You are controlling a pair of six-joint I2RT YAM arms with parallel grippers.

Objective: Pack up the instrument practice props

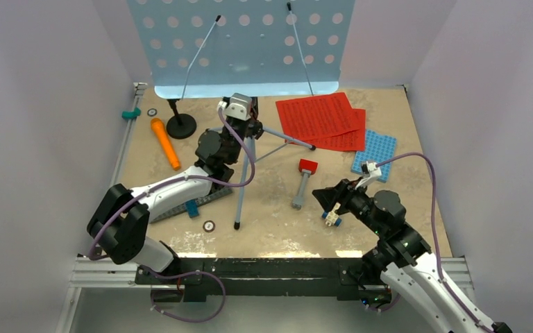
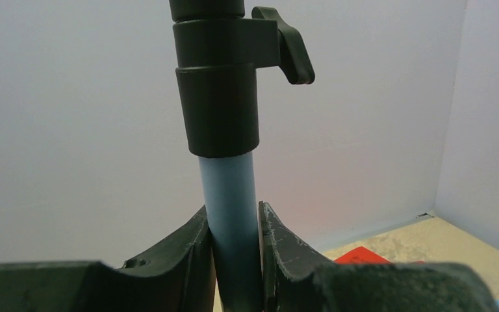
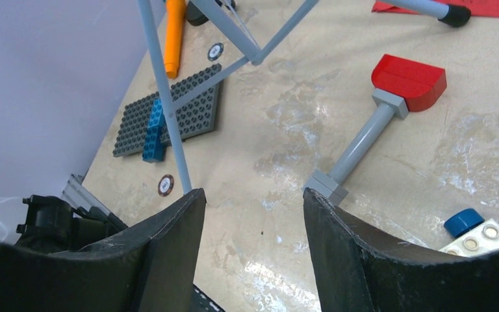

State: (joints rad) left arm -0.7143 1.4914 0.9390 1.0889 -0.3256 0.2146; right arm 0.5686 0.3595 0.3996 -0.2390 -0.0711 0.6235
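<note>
The top camera looks down from high behind the near edge, far enough back to take in the whole table (image 1: pixel 277 229), with the stand (image 1: pixel 243 41) at upper centre. The left wrist camera sits very near the pole (image 2: pixel 229 188) and faces roughly level past the left gripper (image 2: pixel 232 218) toward the walls (image 2: pixel 71 130). The right wrist camera tilts down over the right gripper (image 3: pixel 253 195), low and close to the tabletop. With the top view it shares the hammer (image 3: pixel 377 123), microphone (image 3: pixel 173 32) and tripod legs (image 3: pixel 164 97). The left wrist view shares the pole and pages (image 2: pixel 362 255).
</note>
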